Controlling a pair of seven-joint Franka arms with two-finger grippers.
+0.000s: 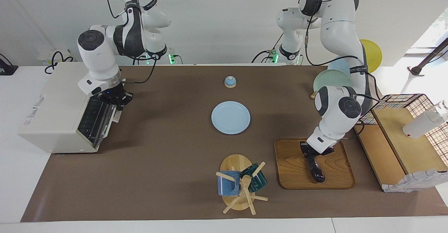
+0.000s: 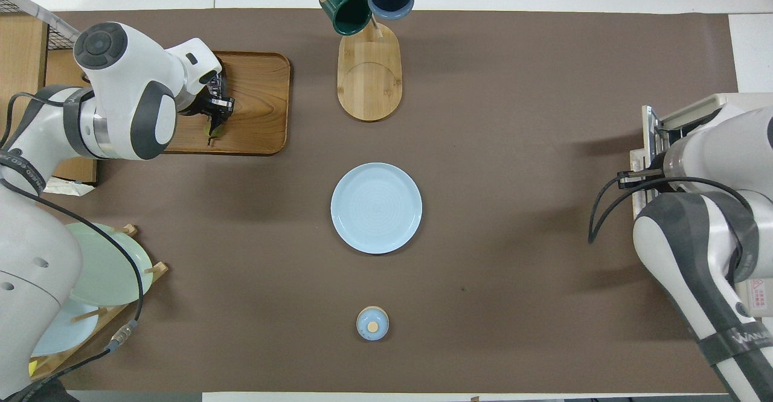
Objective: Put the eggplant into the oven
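Observation:
The dark purple eggplant (image 1: pixel 317 172) lies on a wooden tray (image 1: pixel 294 170) toward the left arm's end of the table. My left gripper (image 1: pixel 311 154) is down on the end of the eggplant nearer the robots and closing on it. In the overhead view only the eggplant's stem tip (image 2: pixel 214 130) shows under the left gripper (image 2: pixel 218 110). The off-white oven (image 1: pixel 52 110) stands at the right arm's end. Its door (image 1: pixel 95 121) hangs partly open, showing the wire rack. My right gripper (image 1: pixel 117 104) is shut on the door's bar handle at its top edge.
A light blue plate (image 1: pixel 230 117) lies mid-table, with a small blue lidded pot (image 1: pixel 230 82) nearer the robots. A mug tree (image 1: pixel 241 185) with two mugs stands beside the tray (image 2: pixel 259 106). A plate rack (image 1: pixel 332 79) and a wooden shelf with wire basket (image 1: pixel 402 135) flank the left arm.

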